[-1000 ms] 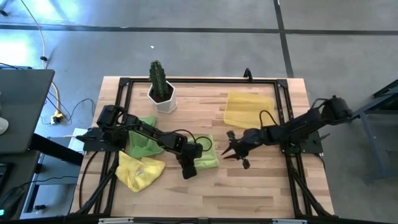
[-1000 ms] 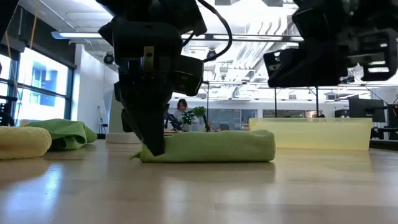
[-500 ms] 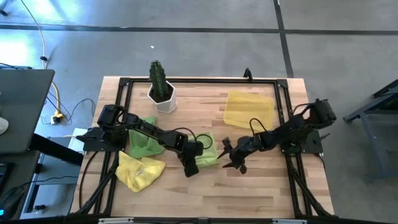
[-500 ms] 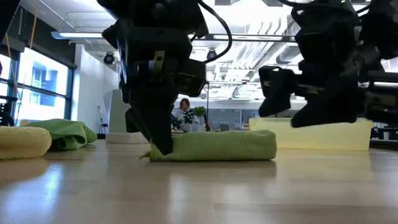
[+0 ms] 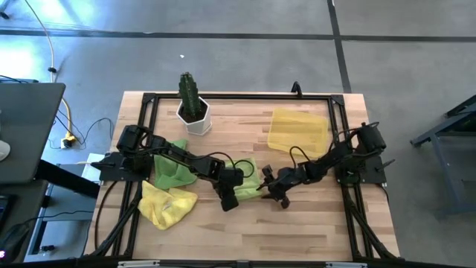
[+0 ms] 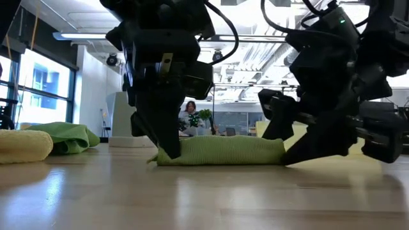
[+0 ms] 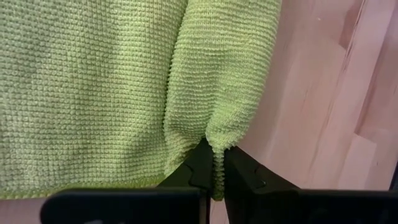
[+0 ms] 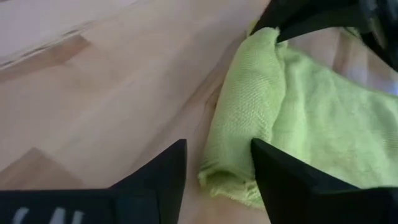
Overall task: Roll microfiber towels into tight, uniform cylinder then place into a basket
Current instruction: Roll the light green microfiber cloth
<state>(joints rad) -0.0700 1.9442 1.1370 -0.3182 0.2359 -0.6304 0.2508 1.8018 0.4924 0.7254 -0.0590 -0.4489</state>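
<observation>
Frame centre: left gripper [image 5: 225,201] pinches rolled green towel [image 5: 249,182]; right gripper [image 5: 269,190] spread at its end. Upper right: basket [image 5: 297,130]; empty. Upper left: cactus pot [image 5: 193,112].

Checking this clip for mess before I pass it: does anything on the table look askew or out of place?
Only unfinished work. A lime green towel and a yellow towel lie crumpled at the left arm's side. The basket is empty. The half-rolled green towel is pinched by the left gripper, with the open right gripper at its other end.

Two matte-black jointed arms [image 5: 178,158] trail looping black cables [image 5: 312,152].
</observation>
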